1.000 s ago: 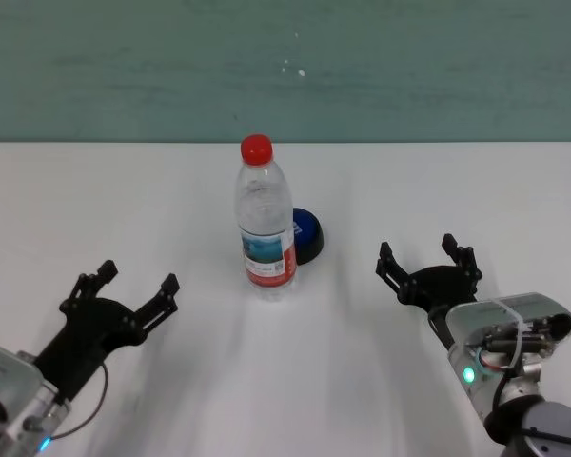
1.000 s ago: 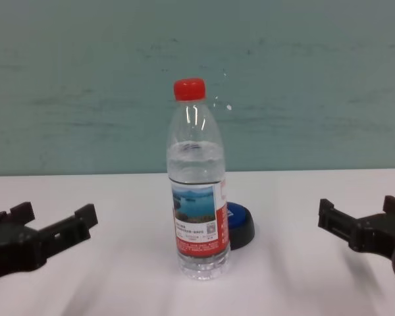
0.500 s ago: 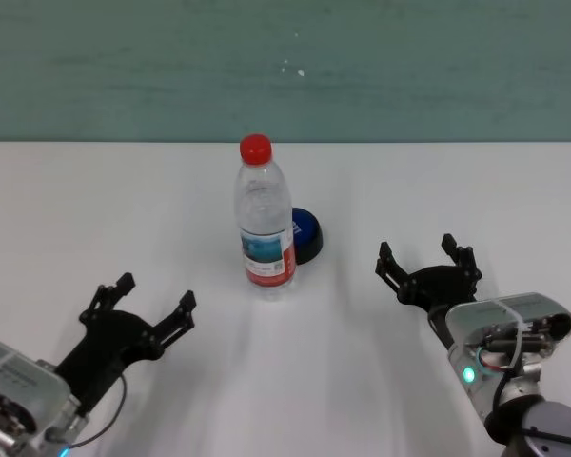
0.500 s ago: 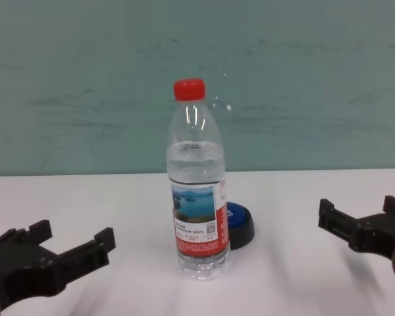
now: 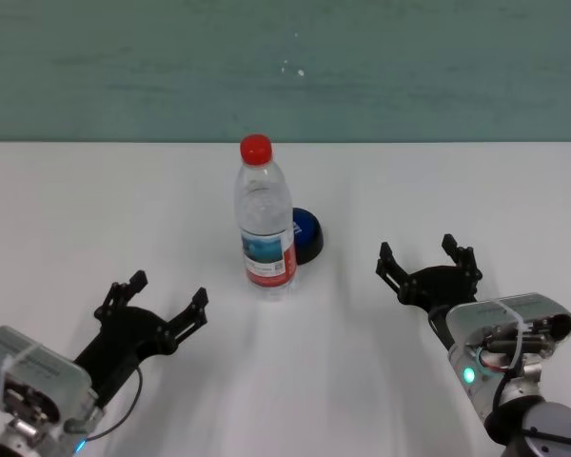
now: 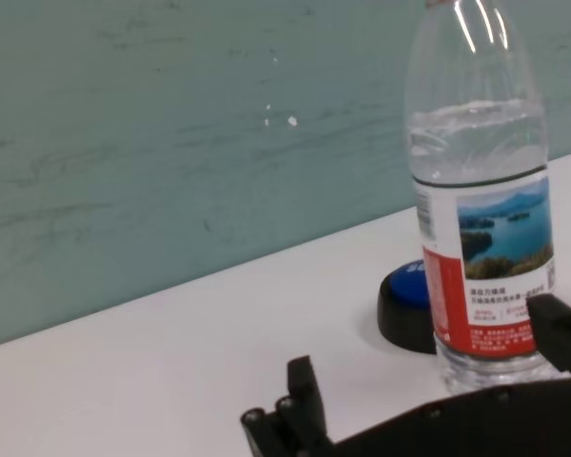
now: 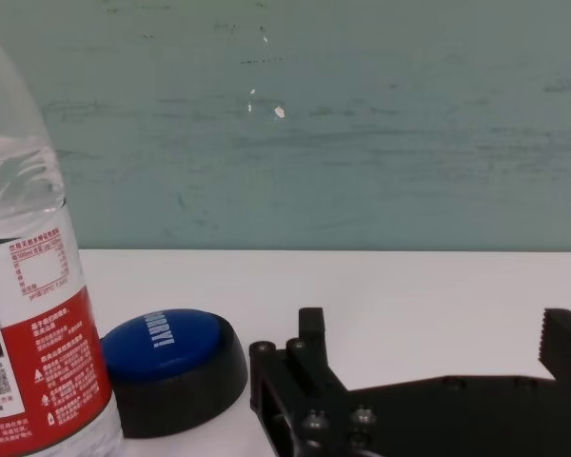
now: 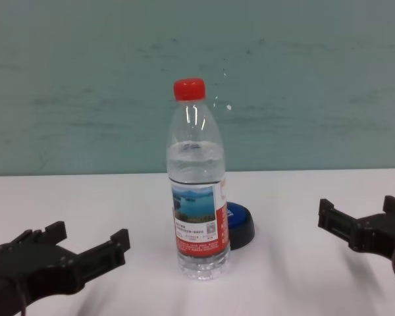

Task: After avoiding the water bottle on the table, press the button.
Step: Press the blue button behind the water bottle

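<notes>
The water bottle stands upright in the middle of the white table, red cap on top. Directly behind it and slightly to its right sits the button, blue dome on a black base, partly hidden by the bottle. My left gripper is open, low over the table to the front left of the bottle, a short gap away. My right gripper is open too, to the right of the button and apart from it. In the left wrist view the bottle and button lie just ahead.
A teal wall runs behind the table's far edge. Bare white tabletop spreads on both sides of the bottle and between the two grippers.
My left gripper has moved to the right and slightly down, closer to the bottle, staying open. The right gripper, bottle and button have not moved.
</notes>
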`<state>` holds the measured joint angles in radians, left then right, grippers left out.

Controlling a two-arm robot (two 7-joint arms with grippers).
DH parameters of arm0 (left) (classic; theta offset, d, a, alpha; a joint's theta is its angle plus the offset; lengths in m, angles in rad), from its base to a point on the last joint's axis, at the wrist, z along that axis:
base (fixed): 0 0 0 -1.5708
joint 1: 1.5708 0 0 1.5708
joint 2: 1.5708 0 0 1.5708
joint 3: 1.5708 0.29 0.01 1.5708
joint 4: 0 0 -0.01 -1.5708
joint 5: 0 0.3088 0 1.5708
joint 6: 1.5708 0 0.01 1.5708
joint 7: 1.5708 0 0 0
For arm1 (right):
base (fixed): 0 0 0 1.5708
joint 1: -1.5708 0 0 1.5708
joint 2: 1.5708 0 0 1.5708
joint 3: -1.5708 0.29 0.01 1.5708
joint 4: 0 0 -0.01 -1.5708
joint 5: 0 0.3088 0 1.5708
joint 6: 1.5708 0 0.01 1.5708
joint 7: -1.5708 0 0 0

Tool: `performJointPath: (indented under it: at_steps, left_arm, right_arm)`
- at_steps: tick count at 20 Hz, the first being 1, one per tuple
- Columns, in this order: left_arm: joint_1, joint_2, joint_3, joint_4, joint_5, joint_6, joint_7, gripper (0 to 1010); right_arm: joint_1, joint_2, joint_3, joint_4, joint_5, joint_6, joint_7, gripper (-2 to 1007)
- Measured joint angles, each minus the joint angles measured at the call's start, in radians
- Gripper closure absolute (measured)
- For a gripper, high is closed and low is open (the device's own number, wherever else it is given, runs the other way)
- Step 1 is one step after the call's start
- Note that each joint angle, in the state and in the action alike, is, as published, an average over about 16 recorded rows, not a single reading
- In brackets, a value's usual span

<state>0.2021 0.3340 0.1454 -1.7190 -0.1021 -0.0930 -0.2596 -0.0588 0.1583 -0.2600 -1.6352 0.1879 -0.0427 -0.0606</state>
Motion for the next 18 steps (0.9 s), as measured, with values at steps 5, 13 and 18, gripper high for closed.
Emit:
performJointPath:
  at_steps: [5,13,18]
  left_arm:
    - [-0.013,-0.01,0.01,0.007,0.01,0.005,0.004,0]
    - [-0.033,-0.022,0.024,0.017,0.019,0.009,0.006,0]
    - [-0.047,-0.031,0.032,0.024,0.025,0.01,0.009,0]
  right_arm:
    - [0.0,0.0,0.0,0.0,0.0,0.0,0.0,1]
    - [0.0,0.0,0.0,0.0,0.0,0.0,0.0,1]
    - [0.0,0.0,0.0,0.0,0.0,0.0,0.0,1]
